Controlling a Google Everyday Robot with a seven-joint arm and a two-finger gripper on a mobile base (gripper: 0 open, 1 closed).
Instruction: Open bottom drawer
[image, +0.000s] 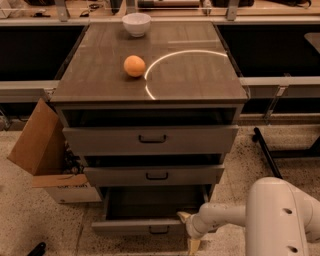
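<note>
The bottom drawer (145, 226) is the lowest of three grey drawers in the cabinet and is pulled out, with its dark inside showing. Its small dark bail handle (159, 230) sits at the middle of the front. My gripper (189, 231) is at the right end of that drawer front, to the right of the handle. Its two yellowish fingertips (184, 216) stand apart, one above and one below the front's edge. The white arm (280, 220) comes in from the lower right.
The middle drawer (154, 175) and top drawer (150, 139) are each pulled out a little. An orange (134, 65) and a white bowl (136, 23) sit on the cabinet top (200, 75). A cardboard box (40, 145) stands on the floor at the left. A dark frame leg (265, 150) is at the right.
</note>
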